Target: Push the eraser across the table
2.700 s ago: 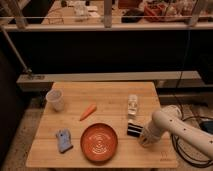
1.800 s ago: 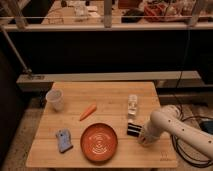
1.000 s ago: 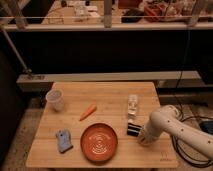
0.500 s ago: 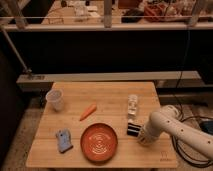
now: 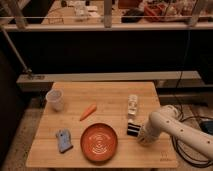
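The eraser [image 5: 132,129], a small black block with thin white stripes, lies on the light wooden table [image 5: 110,97] to the right of the orange plate [image 5: 99,142]. My gripper [image 5: 143,137] is at the end of the white arm that reaches in from the right. It sits low over the table, just right of the eraser and close to it. I cannot tell whether it touches the eraser.
A whitish item [image 5: 132,106] lies just behind the eraser. An orange carrot-like piece [image 5: 88,112] lies mid-table, a white cup [image 5: 55,100] stands at the left, and a blue rectangular object [image 5: 63,140] lies front left. A pale rail and shelf run behind the table.
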Robot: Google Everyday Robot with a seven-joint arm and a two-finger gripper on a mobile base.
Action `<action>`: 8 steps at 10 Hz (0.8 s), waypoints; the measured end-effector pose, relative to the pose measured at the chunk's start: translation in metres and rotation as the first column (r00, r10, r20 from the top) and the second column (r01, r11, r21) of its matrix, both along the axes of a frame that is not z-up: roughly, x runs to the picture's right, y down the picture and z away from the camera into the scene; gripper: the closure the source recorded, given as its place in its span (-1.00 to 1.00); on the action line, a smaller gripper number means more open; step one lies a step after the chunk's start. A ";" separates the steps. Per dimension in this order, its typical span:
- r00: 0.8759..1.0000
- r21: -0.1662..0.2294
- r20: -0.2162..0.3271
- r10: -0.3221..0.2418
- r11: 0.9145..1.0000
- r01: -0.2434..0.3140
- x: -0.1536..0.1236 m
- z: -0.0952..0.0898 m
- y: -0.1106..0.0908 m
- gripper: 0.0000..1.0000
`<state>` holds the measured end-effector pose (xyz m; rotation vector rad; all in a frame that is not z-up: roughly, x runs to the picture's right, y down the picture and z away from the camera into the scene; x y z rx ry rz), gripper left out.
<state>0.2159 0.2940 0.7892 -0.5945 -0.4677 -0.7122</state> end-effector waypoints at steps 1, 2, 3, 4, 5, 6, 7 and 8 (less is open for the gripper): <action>1.000 0.000 0.000 0.000 1.000 0.000 0.000 0.000 0.000 0.95; 1.000 0.003 0.007 -0.007 1.000 0.007 -0.001 0.001 0.000 0.95; 1.000 0.006 0.010 -0.011 1.000 0.011 -0.001 0.001 0.000 0.95; 1.000 0.007 0.010 -0.011 1.000 0.011 -0.001 0.001 -0.001 0.95; 1.000 0.007 0.011 -0.011 1.000 0.011 -0.001 0.001 -0.001 0.95; 1.000 0.008 0.012 -0.013 1.000 0.013 -0.001 0.001 -0.001 0.95; 1.000 0.012 0.019 -0.022 1.000 0.021 -0.001 0.002 -0.001 0.95; 0.999 0.016 0.024 -0.028 1.000 0.027 -0.002 0.003 -0.002 0.95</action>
